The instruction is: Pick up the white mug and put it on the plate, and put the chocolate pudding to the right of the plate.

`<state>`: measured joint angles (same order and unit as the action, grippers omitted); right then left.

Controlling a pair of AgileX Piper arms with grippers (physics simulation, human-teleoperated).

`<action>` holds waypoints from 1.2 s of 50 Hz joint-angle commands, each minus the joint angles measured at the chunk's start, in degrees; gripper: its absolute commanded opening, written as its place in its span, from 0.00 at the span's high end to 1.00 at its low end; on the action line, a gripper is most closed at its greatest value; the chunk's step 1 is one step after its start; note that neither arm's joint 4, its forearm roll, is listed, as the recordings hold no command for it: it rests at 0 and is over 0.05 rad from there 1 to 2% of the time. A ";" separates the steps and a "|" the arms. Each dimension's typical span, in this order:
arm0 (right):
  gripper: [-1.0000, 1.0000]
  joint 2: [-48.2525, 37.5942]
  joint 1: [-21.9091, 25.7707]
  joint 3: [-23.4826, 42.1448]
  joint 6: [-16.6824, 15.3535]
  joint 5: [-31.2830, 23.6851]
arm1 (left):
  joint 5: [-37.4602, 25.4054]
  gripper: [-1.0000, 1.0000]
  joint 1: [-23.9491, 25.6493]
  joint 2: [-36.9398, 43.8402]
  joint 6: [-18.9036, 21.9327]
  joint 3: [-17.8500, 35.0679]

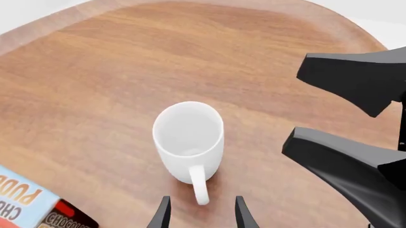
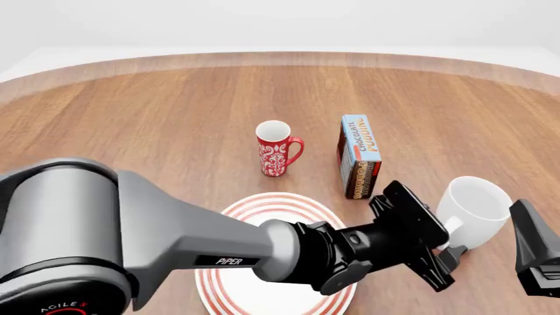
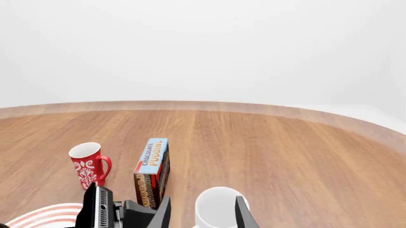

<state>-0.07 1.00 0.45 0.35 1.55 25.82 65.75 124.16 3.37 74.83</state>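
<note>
White mug upright on table, right of plate, mouth up, handle toward left gripper. Fingers spread either side of handle, gripping nothing. Right gripper open, empty, near mug.

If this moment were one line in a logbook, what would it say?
left gripper: open, at glossy white mug handle | red-ringed plate: bare | blue pudding box: upright, untouched
</note>
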 commanded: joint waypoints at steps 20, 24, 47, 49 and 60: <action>0.00 0.00 0.01 0.00 0.02 0.00 | -2.51 0.00 -0.43 4.22 0.12 4.96; 0.00 0.00 0.01 0.00 -0.01 0.01 | -2.74 0.00 -0.59 4.72 0.11 5.47; 0.00 0.00 0.02 0.00 -0.02 0.00 | -5.17 0.00 -0.01 7.34 0.38 9.62; 0.00 0.00 -0.01 0.00 0.01 0.00 | -5.26 0.00 0.10 7.45 0.40 9.76; 0.00 0.00 0.00 0.00 0.00 -0.01 | -6.04 0.00 -0.23 8.78 0.46 11.27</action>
<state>-0.07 0.99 0.45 0.35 1.55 20.57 65.66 131.80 3.74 84.68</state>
